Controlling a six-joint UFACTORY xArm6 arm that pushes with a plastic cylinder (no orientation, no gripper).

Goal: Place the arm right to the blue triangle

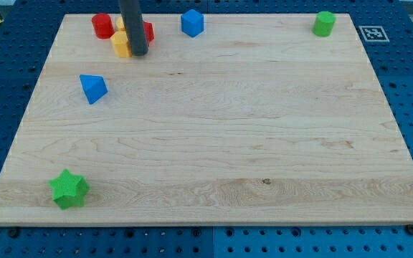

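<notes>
The blue triangle (92,88) lies on the wooden board (214,129) at the view's left, upper part. My tip (139,53) is at the end of the dark rod that comes down from the view's top. It sits up and to the right of the blue triangle, well apart from it. The tip stands against a yellow block (121,43) and a red block (148,32), which the rod partly hides.
A red cylinder-like block (102,25) sits at the top left. A blue cube-like block (192,22) is at the top middle. A green cylinder (324,23) is at the top right. A green star (69,189) lies at the bottom left.
</notes>
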